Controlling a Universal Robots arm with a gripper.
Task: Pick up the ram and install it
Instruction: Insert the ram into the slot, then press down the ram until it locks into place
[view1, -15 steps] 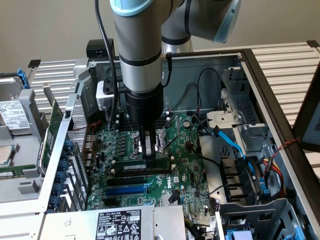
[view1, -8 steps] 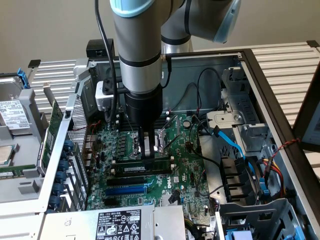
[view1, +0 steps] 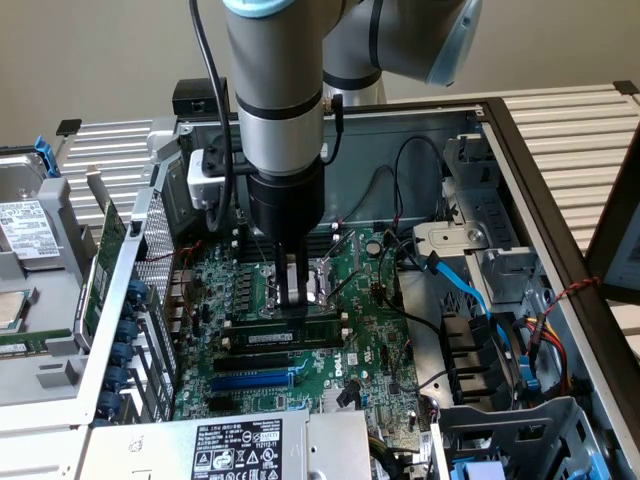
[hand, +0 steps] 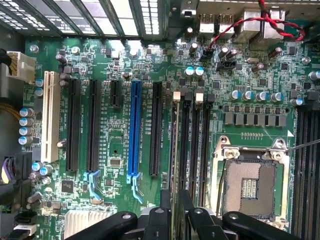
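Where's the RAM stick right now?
In the exterior view, left of centre, the ram stands on the motherboard, under the gripper, beside the CPU socket.

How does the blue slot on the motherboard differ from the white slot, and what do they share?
The blue slot is bright blue; the white slot is cream-white. The blue slot has black slots on both sides; the white slot ends the row. The blue slot carries a pale blue end clip; the white slot shows none. Both are long, narrow, parallel and empty.
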